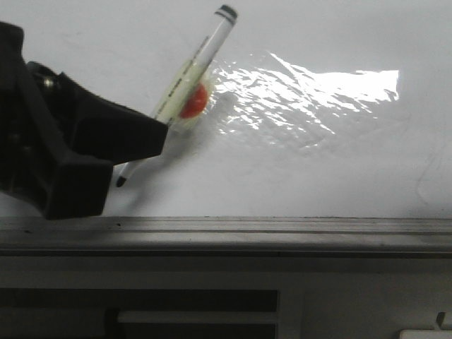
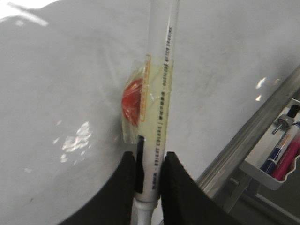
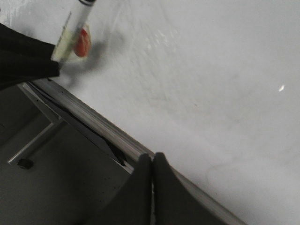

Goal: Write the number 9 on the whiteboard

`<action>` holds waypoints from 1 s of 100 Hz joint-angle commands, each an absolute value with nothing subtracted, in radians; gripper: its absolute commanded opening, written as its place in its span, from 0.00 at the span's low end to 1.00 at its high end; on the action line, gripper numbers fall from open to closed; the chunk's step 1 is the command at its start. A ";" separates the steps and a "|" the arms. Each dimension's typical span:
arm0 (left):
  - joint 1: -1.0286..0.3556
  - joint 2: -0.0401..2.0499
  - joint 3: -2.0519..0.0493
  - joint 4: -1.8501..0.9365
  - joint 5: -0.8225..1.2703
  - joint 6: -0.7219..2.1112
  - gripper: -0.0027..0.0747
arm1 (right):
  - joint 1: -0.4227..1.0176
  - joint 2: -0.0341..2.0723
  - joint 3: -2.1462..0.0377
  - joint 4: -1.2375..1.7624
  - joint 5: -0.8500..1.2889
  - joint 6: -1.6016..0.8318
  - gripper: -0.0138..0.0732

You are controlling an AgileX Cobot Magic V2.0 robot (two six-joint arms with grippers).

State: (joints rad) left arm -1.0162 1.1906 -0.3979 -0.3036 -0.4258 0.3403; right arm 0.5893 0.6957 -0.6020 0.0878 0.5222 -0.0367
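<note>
The whiteboard (image 1: 318, 169) (image 2: 56, 84) (image 3: 211, 70) fills the views, glossy white with faint smudges. No number 9 shows on it. My left gripper (image 1: 159, 131) (image 2: 150, 161) is shut on a white marker (image 1: 194, 67) (image 2: 161, 70) (image 3: 75, 23) with a red blob (image 1: 194, 102) taped to its barrel. The marker leans, its black tip (image 1: 121, 181) low near the board's front edge. Whether the tip touches the board I cannot tell. My right gripper (image 3: 152, 157) is shut and empty over the rail, apart from the marker.
A grey metal rail (image 1: 282, 229) (image 3: 93, 119) runs along the board's near edge. Bright wrinkled glare (image 1: 311, 92) lies right of the marker. A small tray (image 2: 281, 159) with spare markers hangs off the rail.
</note>
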 commanded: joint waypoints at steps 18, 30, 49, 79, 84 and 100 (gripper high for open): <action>-1.037 1.151 -0.442 -0.128 -0.483 0.338 0.01 | 0.684 0.804 -0.765 0.098 0.455 -0.098 0.51; -1.037 1.151 -0.442 -0.018 -0.485 0.338 0.01 | 0.750 0.828 -0.794 0.101 0.459 -0.100 0.66; -1.037 1.151 -0.442 0.088 -0.531 0.338 0.01 | 0.819 0.857 -0.813 0.101 0.458 -0.099 0.60; -1.037 1.149 -0.442 0.191 -0.568 0.338 0.01 | 0.821 0.879 -0.813 0.102 0.459 -0.099 0.53; -1.037 1.149 -0.442 0.191 -0.568 0.338 0.01 | 0.821 0.893 -0.813 0.102 0.459 -0.099 0.49; -1.037 1.149 -0.442 0.191 -0.570 0.338 0.01 | 0.821 0.941 -0.813 0.102 0.452 -0.099 0.35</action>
